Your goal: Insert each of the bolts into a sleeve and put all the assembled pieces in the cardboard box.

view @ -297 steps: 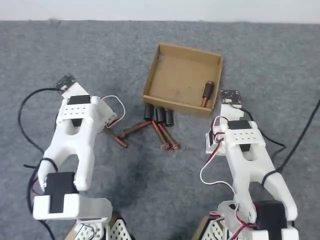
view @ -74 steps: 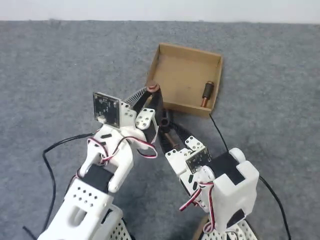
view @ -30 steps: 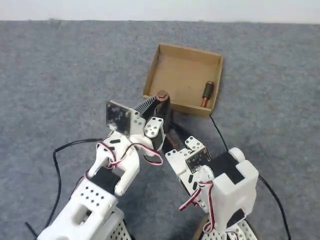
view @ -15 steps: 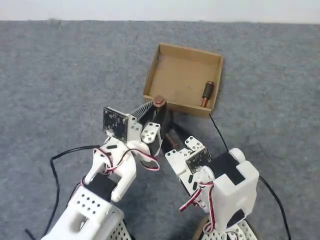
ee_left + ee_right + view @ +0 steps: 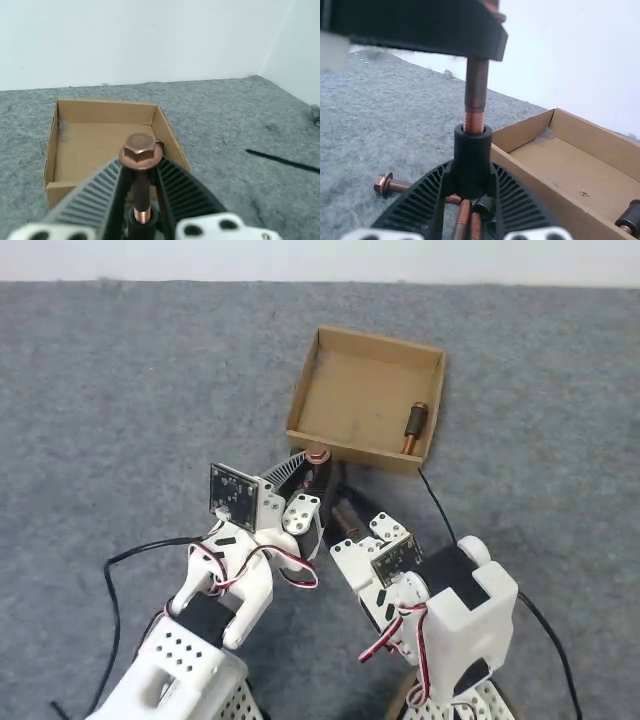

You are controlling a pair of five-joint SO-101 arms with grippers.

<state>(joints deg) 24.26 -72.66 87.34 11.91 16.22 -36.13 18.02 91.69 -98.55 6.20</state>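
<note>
Left claw [image 5: 141, 171] pinches the bolt [image 5: 140, 151], right claw [image 5: 470, 181] pinches the sleeve [image 5: 472, 150]. With the tip at its mouth, best hold both in line and push straight down.

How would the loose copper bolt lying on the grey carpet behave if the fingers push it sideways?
The loose bolt has a round shaft and a wider flanged head, so it would probably roll in a curve, not straight. The carpet looks fuzzy, so it likely stops soon. It looks like solid metal: stiff, and rather heavy for its size.
</note>
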